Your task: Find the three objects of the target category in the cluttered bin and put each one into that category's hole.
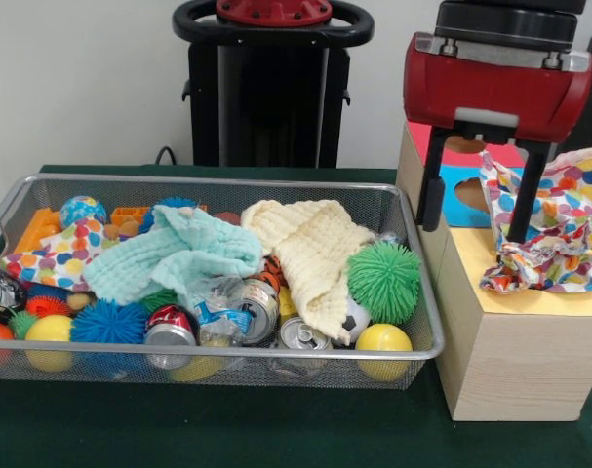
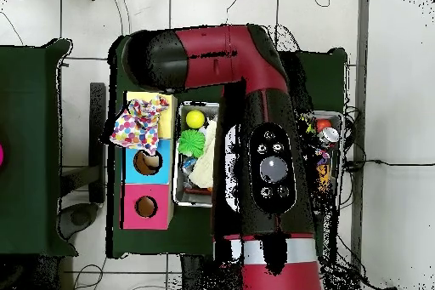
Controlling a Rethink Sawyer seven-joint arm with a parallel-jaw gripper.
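I see the gripper [image 1: 479,205] over the yellow-topped box [image 1: 515,366], its two fingers spread apart and clamping nothing. A polka-dot cloth [image 1: 554,234] lies bunched on that box's top, against one finger, covering the hole. Left of the box, in the bin [image 1: 227,353], another polka-dot cloth [image 1: 57,255] lies beside the mint-green cloth [image 1: 178,255].

The arm [image 2: 255,125] is glossy red with black joint sections and a black panel carrying round grey buttons and a dial. A white band rings its base. The gripper [image 1: 483,200] has a boxy red housing under a dark round wrist, a silver plate with screws, and two thin black fingers [image 1: 432,180]. The black pedestal [image 1: 271,88] bears a looped handle.
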